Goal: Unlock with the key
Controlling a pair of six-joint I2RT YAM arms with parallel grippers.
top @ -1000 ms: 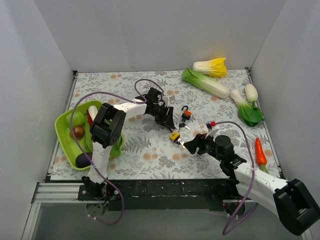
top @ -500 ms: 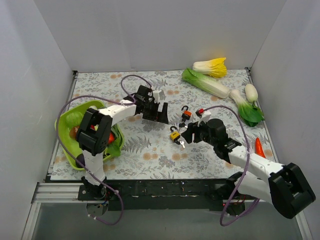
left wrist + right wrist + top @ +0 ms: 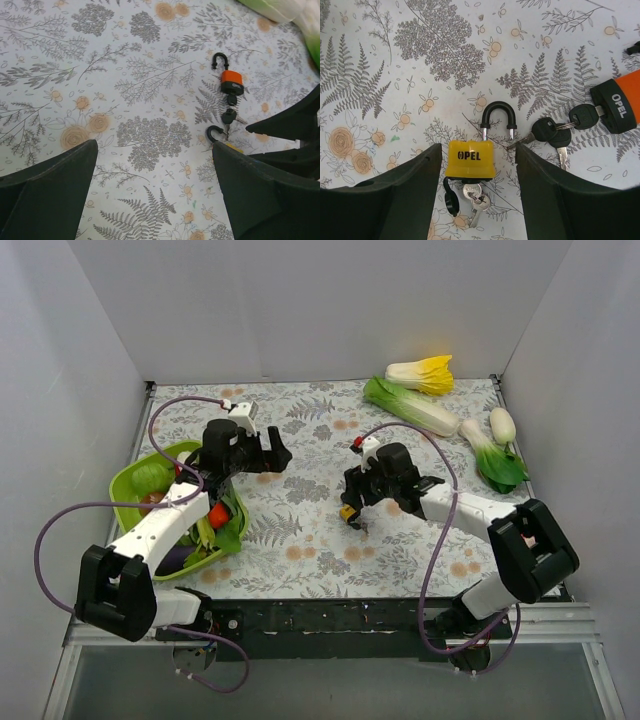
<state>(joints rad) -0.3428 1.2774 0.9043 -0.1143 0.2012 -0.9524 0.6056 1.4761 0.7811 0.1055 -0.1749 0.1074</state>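
The right fingers (image 3: 560, 200) are now hanging at a slant over the padlocks, having swung in from the near right. The left fingers (image 3: 50, 192) are backing off toward the left side, away from the locks they were crowding a second ago.

The right fingers are standing wide apart and gripping nothing. They are straddling the yellow-bodied padlock with a black shackle (image 3: 470, 157), which is lying flat on the floral-patterned worktop (image 3: 380, 60). The bunch of small silver keys with black plastic heads (image 3: 555, 131) is lying just beside that lock, ahead of one fingertip rather than between the two. It is sitting between the yellow lock and the orange-bodied padlock (image 3: 620, 105), and one black head is resting against the orange lock's end, apparently in its keyhole. Some more silver metal and a black flap are showing at the yellow lock's base, and what they are is hard to tell.

The left fingers are also spread wide and carrying nothing, with both locks lying ahead of them and well apart from them.

The handover suggests the right arm is taking on the key work. Its fingers are centring on the yellow lock, so they are probably needing a small sideways shift to reach the keys, which are still ungrasped.

Further out, the green plastic bowl of toy vegetables (image 3: 135, 502) is sitting under the left arm
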